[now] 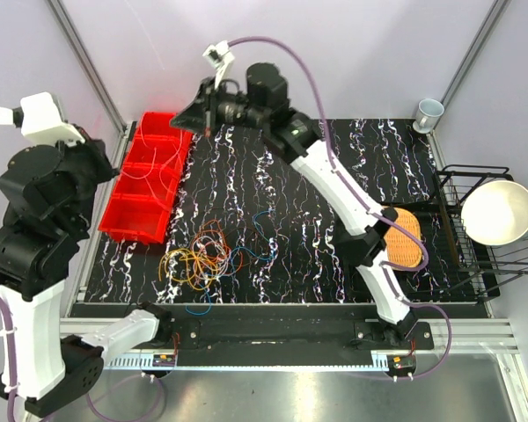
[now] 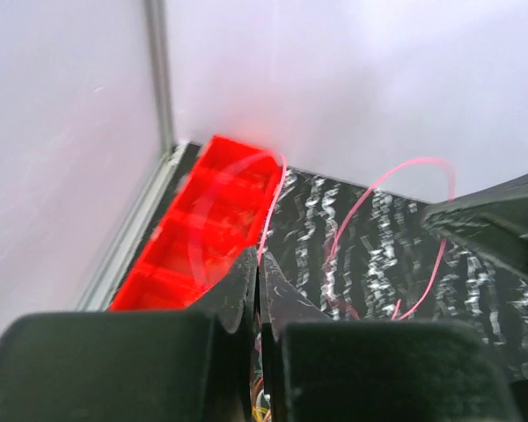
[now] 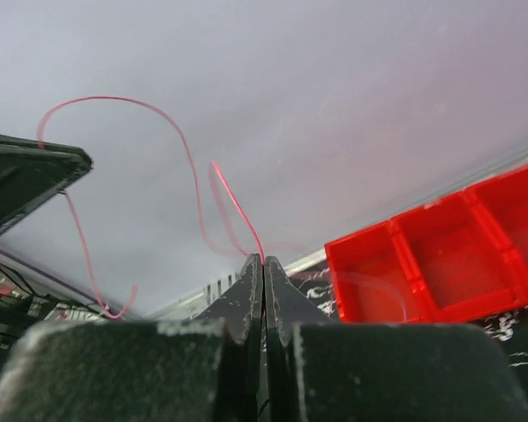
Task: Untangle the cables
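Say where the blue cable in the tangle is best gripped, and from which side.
Grip the blue cable at its loop trailing out of the right edge of the tangle, coming straight down from above. There it lies flat, seemingly clear of the orange and yellow coils, so the fingers should catch it alone.

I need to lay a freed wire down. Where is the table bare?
Bare: back right, between the right arm and the cup; front middle, between the cables and that arm. Crowded: front left around the cables, beside the red bin.
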You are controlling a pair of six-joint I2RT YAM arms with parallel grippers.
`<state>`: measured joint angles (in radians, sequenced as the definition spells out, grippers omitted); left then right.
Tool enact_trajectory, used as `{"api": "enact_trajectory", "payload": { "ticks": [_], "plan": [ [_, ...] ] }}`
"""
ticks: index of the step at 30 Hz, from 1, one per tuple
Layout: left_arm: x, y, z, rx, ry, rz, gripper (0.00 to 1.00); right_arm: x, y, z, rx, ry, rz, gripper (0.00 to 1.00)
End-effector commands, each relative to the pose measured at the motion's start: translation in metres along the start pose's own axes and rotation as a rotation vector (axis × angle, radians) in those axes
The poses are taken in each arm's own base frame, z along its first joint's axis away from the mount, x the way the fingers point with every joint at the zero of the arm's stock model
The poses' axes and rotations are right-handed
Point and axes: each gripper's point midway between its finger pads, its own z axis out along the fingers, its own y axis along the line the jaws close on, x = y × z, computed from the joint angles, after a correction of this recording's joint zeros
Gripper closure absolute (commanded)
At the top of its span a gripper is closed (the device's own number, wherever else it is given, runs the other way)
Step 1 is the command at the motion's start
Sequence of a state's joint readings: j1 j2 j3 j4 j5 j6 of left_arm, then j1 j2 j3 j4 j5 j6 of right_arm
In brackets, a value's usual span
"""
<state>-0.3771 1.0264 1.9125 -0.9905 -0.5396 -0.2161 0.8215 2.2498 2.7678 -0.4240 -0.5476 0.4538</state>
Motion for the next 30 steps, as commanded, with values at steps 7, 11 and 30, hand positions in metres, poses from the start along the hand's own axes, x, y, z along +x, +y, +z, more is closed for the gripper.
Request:
{"api": "enact_trajectory", "payload": {
  "ticks": [7,11,30],
  "plan": [
    [0.043,0.049,-0.003,-0.229,0.043,0.077,1.00,0.082,0.017,0.066,-0.137,0.070,0.001,1.00],
    [0.055,0.054,0.002,-0.262,0.052,0.092,1.00,0.103,0.018,0.087,-0.165,0.049,-0.028,1.00],
    [0.111,0.070,0.084,-0.385,0.190,0.088,1.00,0.159,-0.037,0.138,-0.163,-0.096,-0.016,1.00]
  ]
}}
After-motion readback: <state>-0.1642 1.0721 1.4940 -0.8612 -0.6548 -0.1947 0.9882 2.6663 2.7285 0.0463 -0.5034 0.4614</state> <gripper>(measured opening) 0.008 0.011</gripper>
